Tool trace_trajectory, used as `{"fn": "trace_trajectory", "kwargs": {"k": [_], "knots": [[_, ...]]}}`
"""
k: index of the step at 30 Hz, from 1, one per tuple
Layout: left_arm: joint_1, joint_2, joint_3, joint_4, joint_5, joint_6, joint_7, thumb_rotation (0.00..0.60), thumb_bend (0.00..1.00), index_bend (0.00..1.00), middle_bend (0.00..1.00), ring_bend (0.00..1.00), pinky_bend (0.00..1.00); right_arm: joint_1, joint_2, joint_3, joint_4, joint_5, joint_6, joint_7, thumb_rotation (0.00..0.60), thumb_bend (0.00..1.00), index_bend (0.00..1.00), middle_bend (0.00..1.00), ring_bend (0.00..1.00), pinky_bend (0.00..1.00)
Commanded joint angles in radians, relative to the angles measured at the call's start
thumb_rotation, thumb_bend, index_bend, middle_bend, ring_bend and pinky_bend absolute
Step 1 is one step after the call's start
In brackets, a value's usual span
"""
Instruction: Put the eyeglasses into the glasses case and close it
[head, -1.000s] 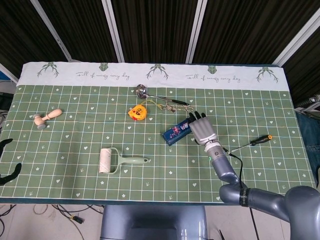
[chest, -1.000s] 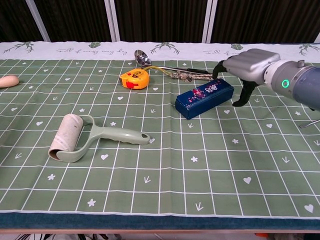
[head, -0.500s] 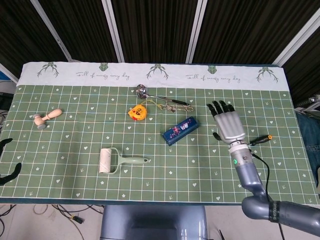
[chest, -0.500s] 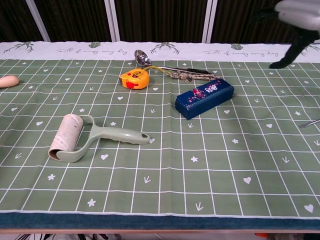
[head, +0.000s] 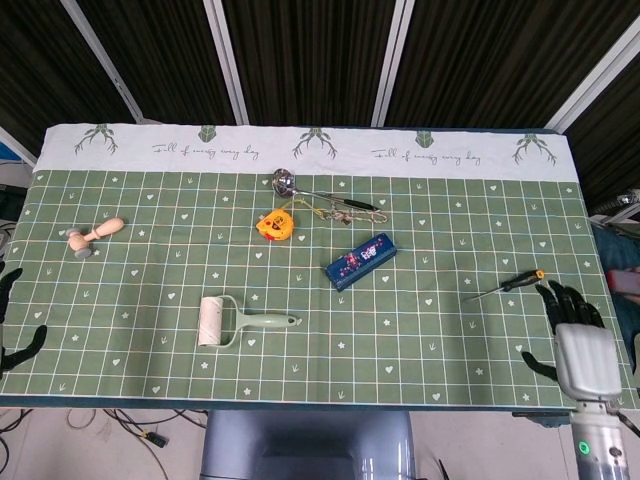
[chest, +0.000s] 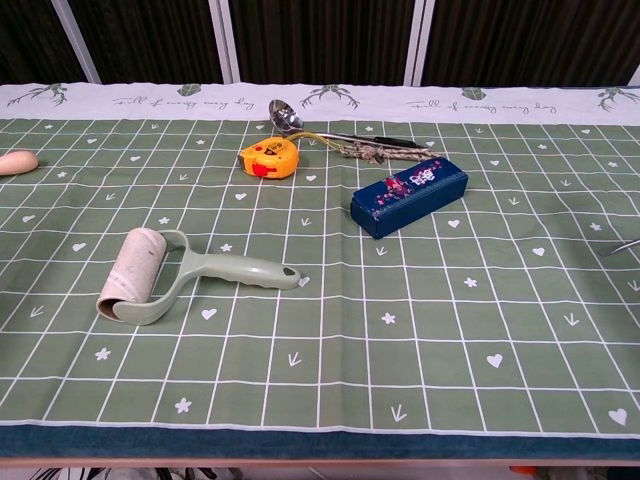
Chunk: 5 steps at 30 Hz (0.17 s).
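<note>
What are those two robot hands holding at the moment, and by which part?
Nothing. The right hand hangs empty with fingers spread, and the left hand, at the table's edge, grips nothing visible.

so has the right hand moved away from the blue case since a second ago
Yes. The right hand has pulled back from beside the glasses case to the table's near right edge, past the screwdriver.

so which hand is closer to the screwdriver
Right. The right hand hangs at the table's near right corner, just below and right of the screwdriver, apart from it. The left hand is at the far left edge, the whole table away.
</note>
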Motion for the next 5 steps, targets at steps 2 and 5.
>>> {"fn": "trace_trajectory", "kwargs": {"k": [2,5], "knots": [[0.0,0.001,0.004,0.002,0.007,-0.001,0.001,0.6,0.31,0.08,0.0,0.0,0.0,-0.081,-0.041,-0.023,0.087,-0.072,0.06,0.031,0.6,0.14,0.14,0.12,0.13,0.22],[-0.001,0.003,0.006,0.006,0.009,-0.005,0.002,0.6,0.31,0.08,0.0,0.0,0.0,-0.092,-0.057,-0.016,0.116,-0.091,0.062,0.034,0.6,0.14,0.14,0.12,0.13,0.22]]}}
